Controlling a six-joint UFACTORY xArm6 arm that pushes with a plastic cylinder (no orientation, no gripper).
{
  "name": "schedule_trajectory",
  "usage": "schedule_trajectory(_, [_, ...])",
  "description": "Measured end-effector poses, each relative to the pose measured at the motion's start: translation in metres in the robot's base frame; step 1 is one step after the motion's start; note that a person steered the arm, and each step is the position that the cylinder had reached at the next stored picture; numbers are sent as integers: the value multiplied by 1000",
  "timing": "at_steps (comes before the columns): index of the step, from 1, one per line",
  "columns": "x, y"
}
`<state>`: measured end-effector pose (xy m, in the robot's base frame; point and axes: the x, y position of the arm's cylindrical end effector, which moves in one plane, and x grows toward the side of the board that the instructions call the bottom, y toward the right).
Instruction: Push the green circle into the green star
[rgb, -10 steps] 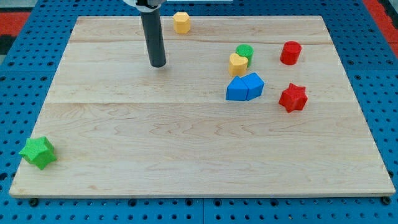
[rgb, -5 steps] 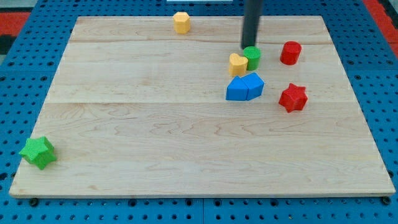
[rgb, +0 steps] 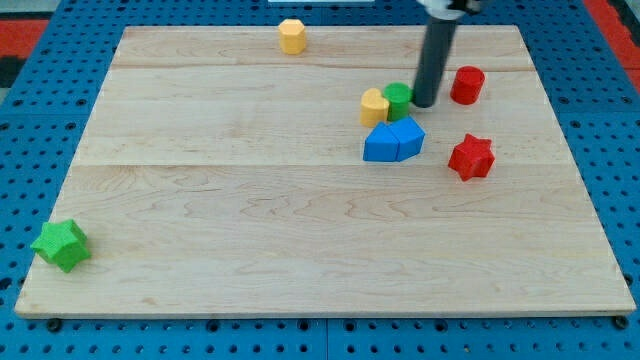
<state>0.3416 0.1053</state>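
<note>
Claw: none on this arm; it ends in a dark rod, so there is nothing to open or close, and my tip (rgb: 424, 103) does the pushing.
Tip position: on the tabletop (rgb: 250, 220), at the right side of the green circle (rgb: 398, 100), touching it or very nearly so.
Green circle: upper right part of the board, pressed against the yellow heart (rgb: 375, 106) on its left, with the two blue blocks (rgb: 393, 140) just below.
Green star (rgb: 61, 245): far off at the view's lower left corner, well apart from the circle.
Other blocks: red cylinder (rgb: 466, 85) just right of the rod, red star (rgb: 471, 156) below it, yellow hexagon (rgb: 291, 36) at the top edge.
Progress: barely begun, judging by the long diagonal stretch still between circle and star.
Risk one: a leftward push would carry the yellow heart along with the circle, since the two are in contact.
Risk two: a round block pushed off-centre tends to roll aside off the tip and drift from the line.
Risk three: steering downward too soon would jam the circle into the blue blocks.
</note>
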Motion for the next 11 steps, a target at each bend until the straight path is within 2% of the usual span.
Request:
schedule_trajectory(2, [-40,-76])
schedule_trajectory(3, [-59,-71])
schedule_trajectory(4, [-59,-46])
schedule_trajectory(6, [-15,-35])
schedule_trajectory(7, [-13,-73])
schedule_trajectory(8, [-13,-86])
schedule_trajectory(11, [-20,-77])
